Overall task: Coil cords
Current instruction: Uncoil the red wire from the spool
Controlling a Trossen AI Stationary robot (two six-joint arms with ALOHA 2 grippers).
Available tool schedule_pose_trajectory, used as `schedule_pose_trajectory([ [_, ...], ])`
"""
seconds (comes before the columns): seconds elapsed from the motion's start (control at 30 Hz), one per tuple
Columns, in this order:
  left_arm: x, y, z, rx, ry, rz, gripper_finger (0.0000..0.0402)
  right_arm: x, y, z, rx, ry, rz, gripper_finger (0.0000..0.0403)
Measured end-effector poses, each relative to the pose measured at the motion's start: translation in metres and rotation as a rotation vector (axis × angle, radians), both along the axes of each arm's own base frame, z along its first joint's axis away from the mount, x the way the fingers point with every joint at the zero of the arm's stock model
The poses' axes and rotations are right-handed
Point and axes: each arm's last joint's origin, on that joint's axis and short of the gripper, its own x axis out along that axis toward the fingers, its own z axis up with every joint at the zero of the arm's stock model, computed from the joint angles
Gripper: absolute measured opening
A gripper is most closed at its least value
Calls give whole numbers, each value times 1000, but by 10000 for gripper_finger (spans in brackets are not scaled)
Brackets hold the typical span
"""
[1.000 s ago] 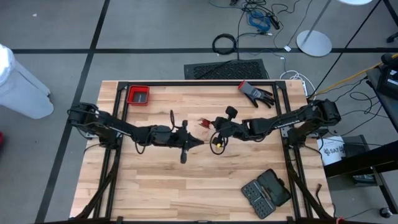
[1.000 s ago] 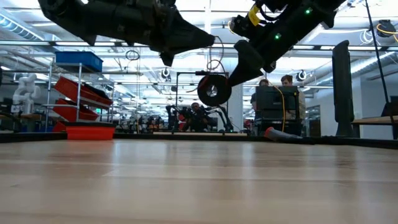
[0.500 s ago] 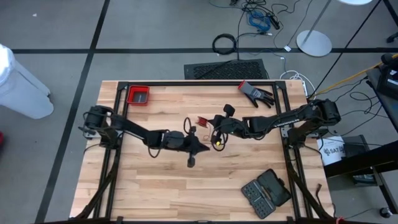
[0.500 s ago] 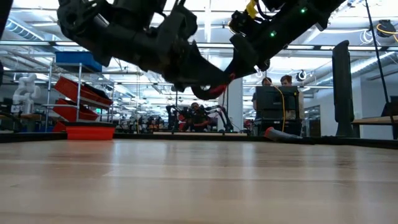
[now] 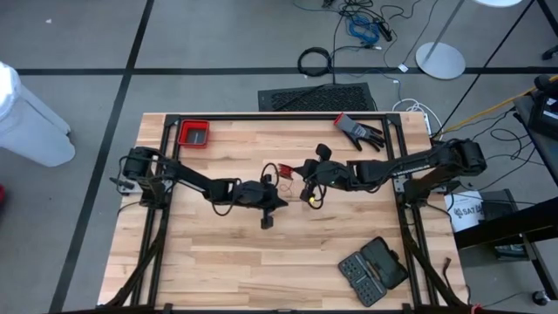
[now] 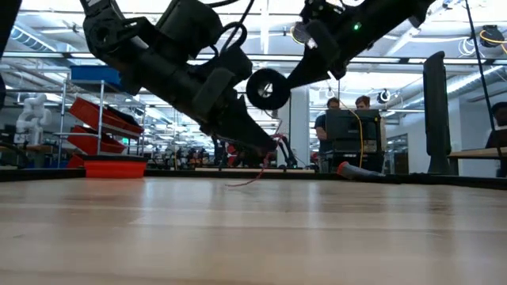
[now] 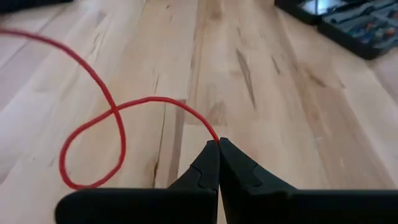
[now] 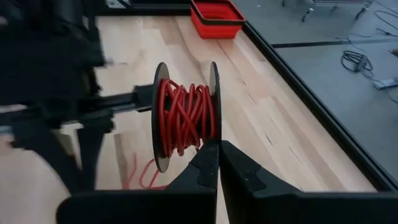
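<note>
presently, the left gripper (image 7: 219,144) is seen with its jaws closed on the free end of the red cord (image 7: 93,124), which is pinched at the very fingertips. from that pinch the cord runs out over the wooden table (image 7: 261,81), crosses itself once and forms a single loose loop lying on or just above the boards.

the right gripper (image 8: 218,148) is likewise closed, its tips clamped on the rim of one disc of the small black spool (image 8: 184,117). the spool is held up off the table, near its middle, with the two discs on edge and the winding between them facing the wrist camera. in the low view the spool (image 6: 267,88) is seen raised, with the left gripper (image 6: 269,147) just below and beside it and a short length of cord trailing down towards the surface.

in the high view both grippers meet near the table's centre, the left gripper (image 5: 268,194) just left of the right gripper (image 5: 307,179).

as to progress, many turns of cord are already wound on the spool, though unevenly and crossing one another. a slack tail is still unwound. the task is judged well advanced but not finished: the remaining loop must be taken up and the end secured.

further out, a red tray (image 5: 193,133) lies at the far left, a glove (image 5: 359,131) at the far right, and an open tool case (image 5: 373,269) at the near right.
</note>
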Motion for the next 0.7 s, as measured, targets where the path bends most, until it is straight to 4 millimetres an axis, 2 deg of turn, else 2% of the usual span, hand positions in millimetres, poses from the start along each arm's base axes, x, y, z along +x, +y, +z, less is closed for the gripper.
schedule_pose_trajectory([
  [0.3,-2,6,-3,7,37,27,4,-19,5,12,12,40,12,0],
  [0.7,-8,24,-8,7,135,148,4,-25,8,5,39,130,-1,0],
])
